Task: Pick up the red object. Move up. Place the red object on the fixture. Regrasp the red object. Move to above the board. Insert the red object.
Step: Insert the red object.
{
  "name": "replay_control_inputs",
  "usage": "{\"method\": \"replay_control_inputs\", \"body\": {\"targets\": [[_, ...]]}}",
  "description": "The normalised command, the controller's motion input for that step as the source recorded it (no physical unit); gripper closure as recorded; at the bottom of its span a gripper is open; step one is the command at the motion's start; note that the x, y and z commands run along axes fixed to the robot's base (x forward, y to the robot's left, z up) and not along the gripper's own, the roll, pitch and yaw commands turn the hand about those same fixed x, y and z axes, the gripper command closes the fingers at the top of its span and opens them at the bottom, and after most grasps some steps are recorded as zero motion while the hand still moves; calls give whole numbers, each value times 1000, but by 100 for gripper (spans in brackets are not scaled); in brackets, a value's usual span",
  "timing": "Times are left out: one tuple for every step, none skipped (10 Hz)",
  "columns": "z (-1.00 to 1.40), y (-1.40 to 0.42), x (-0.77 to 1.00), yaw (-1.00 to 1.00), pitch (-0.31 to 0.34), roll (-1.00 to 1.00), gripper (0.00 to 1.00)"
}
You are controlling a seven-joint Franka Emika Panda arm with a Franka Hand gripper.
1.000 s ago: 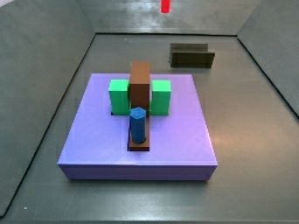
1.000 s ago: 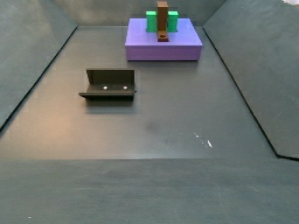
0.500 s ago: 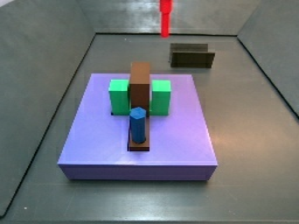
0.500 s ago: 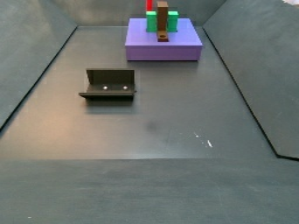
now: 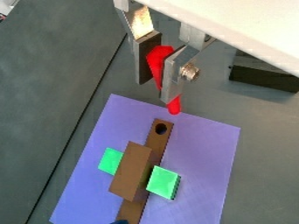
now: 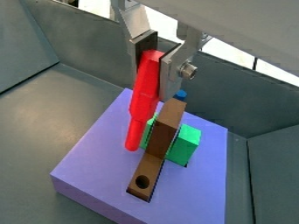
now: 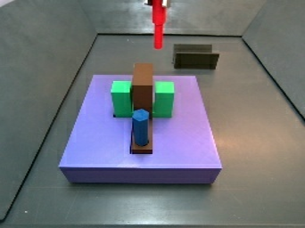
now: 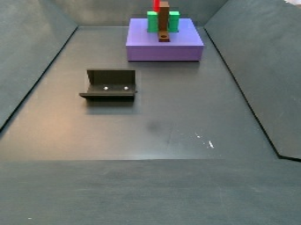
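Note:
My gripper (image 5: 159, 84) (image 6: 156, 73) is shut on the red object (image 5: 156, 63) (image 6: 142, 105), a thin red stick hanging upright with its upper end between the silver fingers. In both wrist views the stick hangs in the air above the lavender board (image 5: 208, 175) (image 6: 91, 166), its lower tip near the holed end of the brown bar (image 5: 145, 159) (image 6: 159, 144). In a side view the red object (image 7: 158, 23) reaches down from the top edge, beyond the board (image 7: 179, 134); only the gripper's fingertips show there. The fixture (image 7: 195, 57) (image 8: 109, 84) stands bare on the floor.
On the board stand two green blocks (image 7: 121, 98) (image 7: 165, 98) flanking the brown bar (image 7: 143, 85), and a blue peg (image 7: 141, 126) upright at the bar's near end. Grey walls enclose the floor (image 8: 153, 132).
The red object has come lower in a side view, now hanging further down from the top edge and closer to the board. Nothing on the board or fixture has moved.

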Motion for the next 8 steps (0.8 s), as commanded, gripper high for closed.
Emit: {"method": "replay_control_inputs", "body": {"targets": [[-120,0,-97,0,0,-6,100],[-597,0,-320,-71,0,-293,100],[-583,0,-329,-71,0,-301,100],[-583,0,-357,-86,0,-303,100],[-546,0,-326,-57,0,-316,100],[-331,0,-117,0,0,-407,100],[-77,17,0,0,0,-500,100],[-40,43,0,0,0,-500,100]]}}
